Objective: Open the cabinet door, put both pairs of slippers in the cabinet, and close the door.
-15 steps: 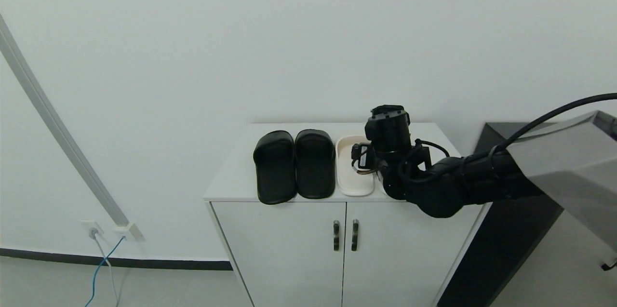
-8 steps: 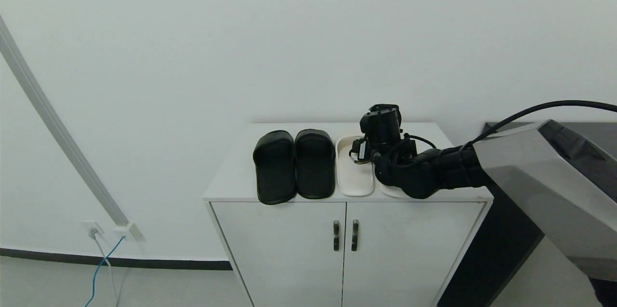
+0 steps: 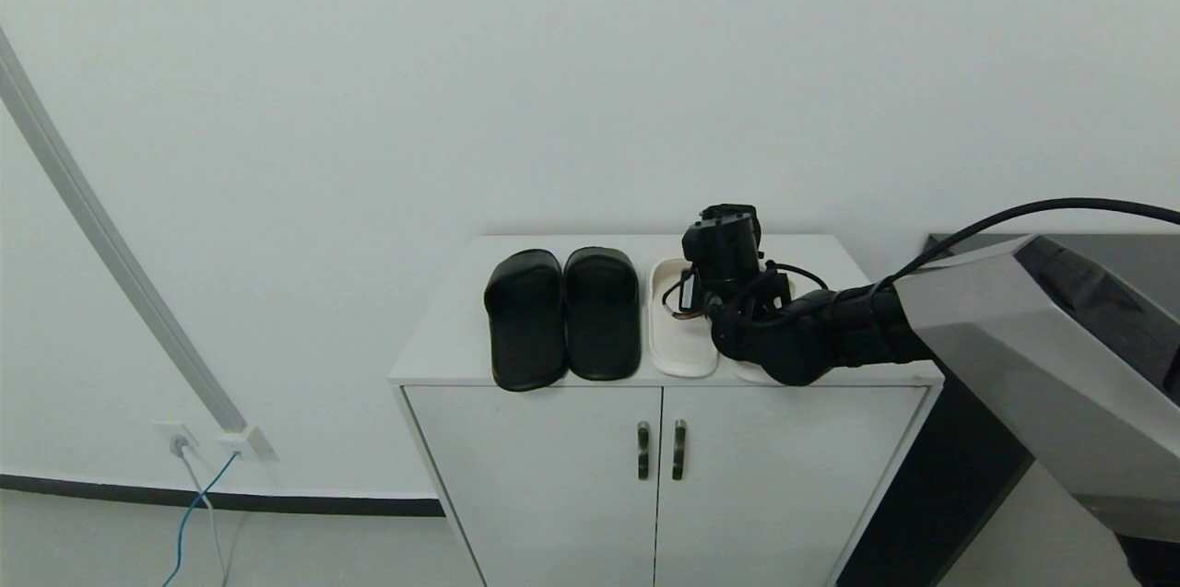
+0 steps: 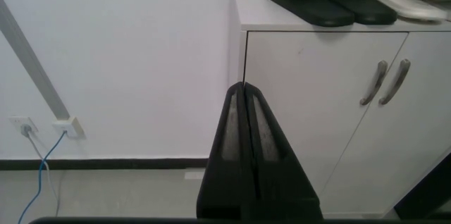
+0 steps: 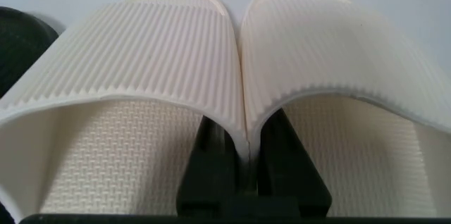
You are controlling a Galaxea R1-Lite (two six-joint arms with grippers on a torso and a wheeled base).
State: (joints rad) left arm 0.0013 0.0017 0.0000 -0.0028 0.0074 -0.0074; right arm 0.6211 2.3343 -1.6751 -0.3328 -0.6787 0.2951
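Note:
A pair of black slippers and a pair of white slippers lie side by side on top of the white cabinet. Both cabinet doors are closed, with their handles at the middle. My right arm's wrist hangs over the white pair. My right gripper has one finger under each white strap and is shut on the two inner strap edges pressed together. My left gripper is shut and empty, low in front of the cabinet's left corner.
A dark block stands against the cabinet's right side. On the wall to the left are a slanted grey conduit and a socket with cables running to the floor.
My right arm has dropped and pushed forward into the white slippers. The left white slipper has shifted slightly toward its mate.

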